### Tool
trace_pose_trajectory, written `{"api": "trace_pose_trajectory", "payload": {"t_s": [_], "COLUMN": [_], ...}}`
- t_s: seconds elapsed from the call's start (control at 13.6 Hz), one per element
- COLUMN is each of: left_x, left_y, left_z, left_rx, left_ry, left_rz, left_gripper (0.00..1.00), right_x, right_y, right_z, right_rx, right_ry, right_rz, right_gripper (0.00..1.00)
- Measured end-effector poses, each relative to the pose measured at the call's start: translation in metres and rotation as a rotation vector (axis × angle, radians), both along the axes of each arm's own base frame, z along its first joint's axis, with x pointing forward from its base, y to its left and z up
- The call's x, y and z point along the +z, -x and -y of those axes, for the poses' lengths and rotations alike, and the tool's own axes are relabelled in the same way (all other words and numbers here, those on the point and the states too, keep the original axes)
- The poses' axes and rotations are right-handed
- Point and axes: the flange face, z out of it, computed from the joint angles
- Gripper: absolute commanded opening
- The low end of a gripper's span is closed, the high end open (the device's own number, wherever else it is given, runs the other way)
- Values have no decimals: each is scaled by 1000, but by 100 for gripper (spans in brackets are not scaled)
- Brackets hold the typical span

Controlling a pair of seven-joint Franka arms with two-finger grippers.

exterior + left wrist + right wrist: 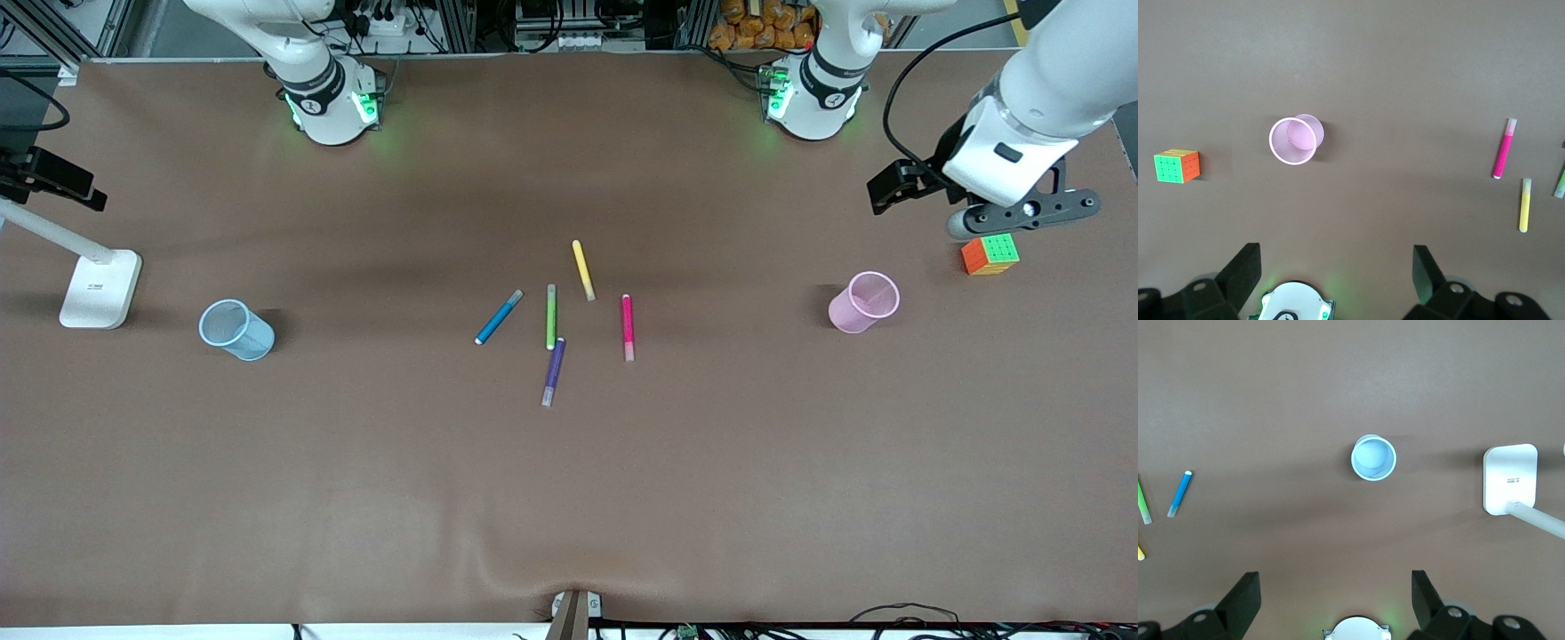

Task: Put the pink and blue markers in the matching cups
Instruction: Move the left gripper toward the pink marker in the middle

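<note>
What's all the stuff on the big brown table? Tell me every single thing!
pink marker: one, magenta-pink, lying mid-table, the pen closest to the pink cup
blue marker: one, bright blue, lying mid-table, the pen closest to the blue cup
green pen: one, green, lying between the two markers
yellow pen: one, yellow, farthest pen from the front camera
purple pen: one, purple, nearest pen to the front camera
pink cup: one, light pink, upright, toward the left arm's end
blue cup: one, light blue, upright, toward the right arm's end
puzzle cube: one, multicoloured, beside the pink cup
lamp base: one, white, beside the blue cup
left gripper: one, black, open, up over the pink cup's area
right gripper: one, black, open, up over the blue cup's area
</note>
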Motion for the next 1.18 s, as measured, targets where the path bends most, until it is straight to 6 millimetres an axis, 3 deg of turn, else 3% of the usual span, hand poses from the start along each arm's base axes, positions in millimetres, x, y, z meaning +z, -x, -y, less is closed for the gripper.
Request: {"api": "trace_pose_trajectory", "payload": {"t_s": [0.96,1.18], "left_x": [-24,-39], "left_y": [-6,-9], "left_z": [11,13], "left_rx": [-1,23], "left_ry": [5,6], "left_rz": [36,46], "left_gripper": [100,100], "right_x": [-1,-1], "right_y": [-1,-1], "right_z": [-1,-1], "right_rx": [1,2], "right_ry": [-1,-1], "right_rz": [-2,-1], "right_gripper": [100,100]}}
